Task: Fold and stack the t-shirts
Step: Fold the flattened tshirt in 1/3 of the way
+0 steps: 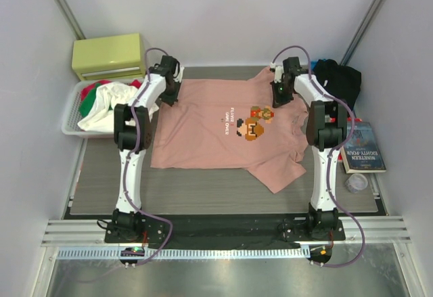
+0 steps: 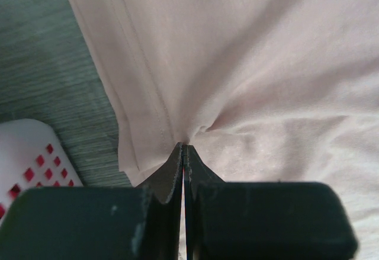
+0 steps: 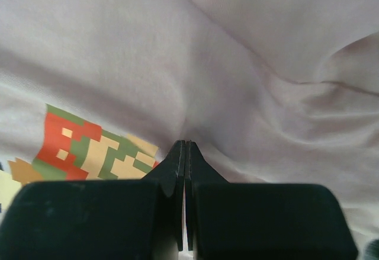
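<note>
Top external view showed the salmon-pink t-shirt [image 1: 203, 141] spread flat mid-table, the black t-shirt [image 1: 338, 79] bunched far right. The left gripper [image 1: 169, 90] and right gripper [image 1: 279, 90] each pinched the pink one's far edge, jaws clenched, likely to fold it nearward

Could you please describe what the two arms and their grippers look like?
Both the left arm and the right arm have slim white links joined by black joint housings, on black bases. A purple cable loops along each. The left gripper and right gripper have matte black fingers tapering to thin wedge tips.
</note>
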Controlling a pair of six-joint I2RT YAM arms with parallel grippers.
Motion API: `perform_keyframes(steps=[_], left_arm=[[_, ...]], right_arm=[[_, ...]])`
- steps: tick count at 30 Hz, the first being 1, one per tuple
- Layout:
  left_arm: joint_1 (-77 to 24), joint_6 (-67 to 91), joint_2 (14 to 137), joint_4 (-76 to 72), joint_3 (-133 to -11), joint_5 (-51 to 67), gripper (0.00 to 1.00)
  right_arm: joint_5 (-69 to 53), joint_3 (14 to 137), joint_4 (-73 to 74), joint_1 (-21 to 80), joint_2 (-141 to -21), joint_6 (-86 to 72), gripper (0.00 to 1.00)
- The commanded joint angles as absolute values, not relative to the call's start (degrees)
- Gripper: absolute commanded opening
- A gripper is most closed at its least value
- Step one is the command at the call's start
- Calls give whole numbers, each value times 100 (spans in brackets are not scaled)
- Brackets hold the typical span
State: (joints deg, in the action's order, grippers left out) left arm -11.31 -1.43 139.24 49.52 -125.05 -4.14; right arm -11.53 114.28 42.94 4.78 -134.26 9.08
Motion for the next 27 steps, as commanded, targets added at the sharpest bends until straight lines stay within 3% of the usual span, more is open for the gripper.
perform_keyframes(steps=[1,9,27], left_arm=[[-1046,-44,13684,4913,-12287,-176,0],[-1037,-79,13974,5097,-12603,-158,0],[-862,-132,15477,5634,-14475,-167,0]], right_arm=[[-1283,10926,4017,519,-13061,853,1],[-1275,11214,3964,536,-13508,791,1],[-1274,13517,4614,589,-15143,721,1]])
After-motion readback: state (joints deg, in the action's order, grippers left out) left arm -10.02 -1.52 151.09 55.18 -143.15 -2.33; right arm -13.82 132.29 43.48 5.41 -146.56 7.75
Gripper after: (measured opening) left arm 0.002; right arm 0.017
